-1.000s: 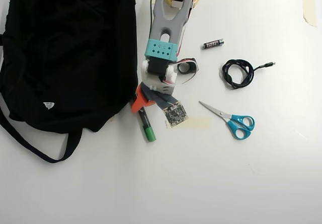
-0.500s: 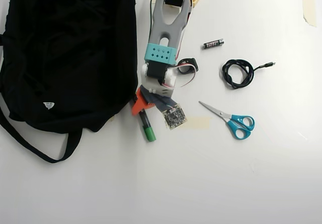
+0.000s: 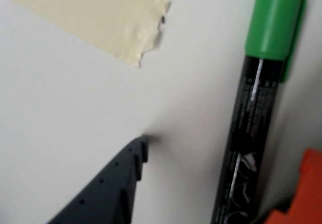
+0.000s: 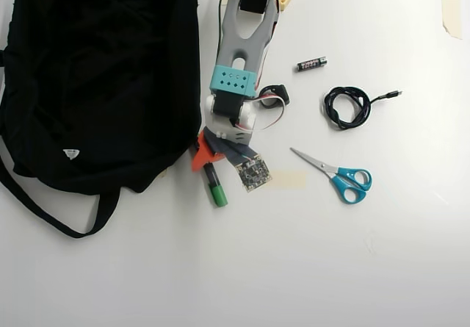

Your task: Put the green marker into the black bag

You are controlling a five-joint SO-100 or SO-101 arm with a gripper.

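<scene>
Green plastic shows where the target is: the green marker point(image 3: 251, 128) runs down the right side of the wrist view, its cap at the top and its dark barrel below. In the overhead view the marker point(image 4: 214, 186) lies on the white table point(image 4: 308, 268) a little left of the frame centre, just beside the lower right edge of the black bag point(image 4: 95, 77), which fills the upper left of the frame.

The gripper point(image 3: 221, 183) is spread, with one finger on each side of the barrel. The dark grey finger point(image 3: 108, 189) touches the table at the lower left of the wrist view, clearly apart from the marker. The orange finger point(image 3: 299, 189) sits in the lower right corner, very near the barrel; I cannot tell whether it touches.

I judge that the step in hand is the grasp. To do it well, the fingers should close slowly, so that the orange one sweeps the barrel against the dark one and the marker does not roll away. They stand at the barrel end, away from the cap, so the marker may tip when lifted; a firm squeeze and a straight lift would help. A strip of tape point(image 3: 90, 20) at the upper left is clear of the fingers.
</scene>
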